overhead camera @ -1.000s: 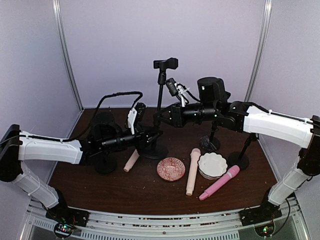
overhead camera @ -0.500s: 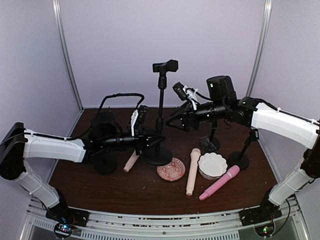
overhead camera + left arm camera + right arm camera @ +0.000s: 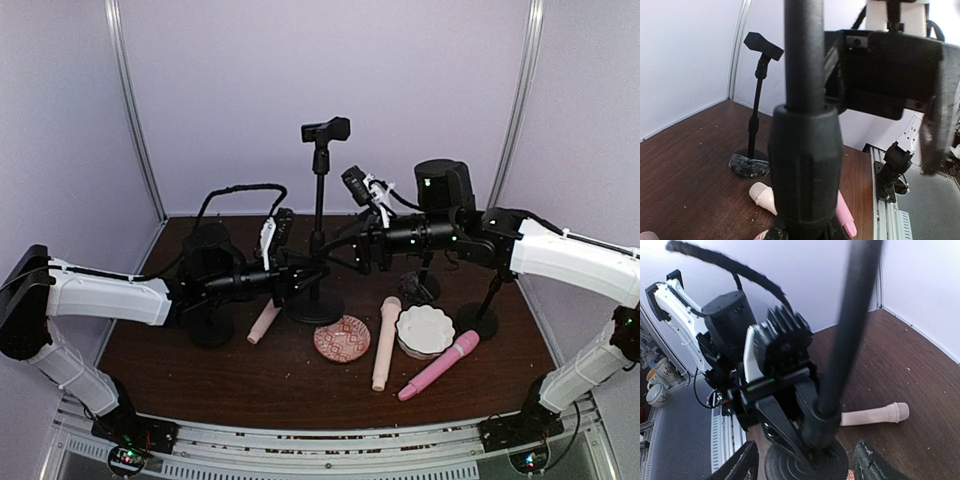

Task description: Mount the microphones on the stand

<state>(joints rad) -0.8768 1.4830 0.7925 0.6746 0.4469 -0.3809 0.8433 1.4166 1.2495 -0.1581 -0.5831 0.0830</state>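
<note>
Left gripper (image 3: 300, 279) clamped shut on the stand (image 3: 318, 215) pole, low, just above the base; right gripper (image 3: 362, 252) gaping beside the pole, holding nothing. Mics slim, round-headed, all flat on the table (image 3: 200, 385). Peach mic (image 3: 264, 322) is left of the stand base, second peach mic (image 3: 384, 342) between red dish (image 3: 342, 338) and white dish (image 3: 424, 330), and pink mic (image 3: 438, 366) nearest the right arm.
</note>
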